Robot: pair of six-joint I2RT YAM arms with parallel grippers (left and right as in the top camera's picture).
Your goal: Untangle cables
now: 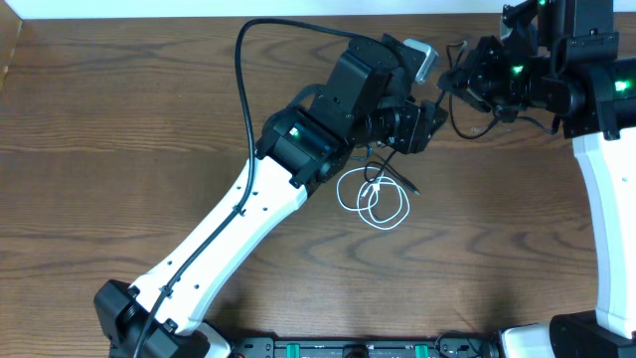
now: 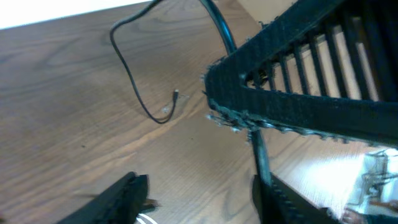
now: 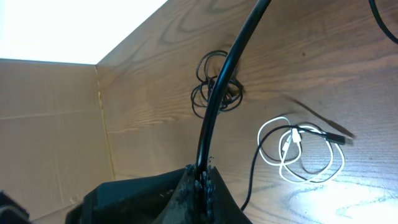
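Two pincers meet over the table [image 1: 119,149], at its 1 o'clock part. The right pincer [image 1: 449,82] is clenched on the held cable [image 3: 212,106], a black one that rises from between its fingers in the right wrist view. Overhead, a black loop [image 1: 475,117] hangs at 5 o'clock of this pincer; I cannot tell if it is the same cable.

The left pincer [image 1: 432,124] sits just beside the right one, at its 7 o'clock. In the left wrist view its fingers [image 2: 118,199] stand apart, released, and I can make out nothing clamped between them. The held cable runs down close by the 3 o'clock finger.

The white cable [image 1: 373,199] lies in loose rings on the table at 6 o'clock of the left pincer, apart from both pincers. A black cable [image 1: 397,179] crosses the rings, its plug [image 1: 412,187] at their 3 o'clock edge.

In the right wrist view a black coil [image 3: 227,93] lies on the table at 10 o'clock of the white cable, apart from it and behind the held cable. I cannot tell which cable it belongs to.

In the left wrist view a loose cord [image 2: 130,74], thin and black, bends across the table at 10 o'clock and ends in a small plug.
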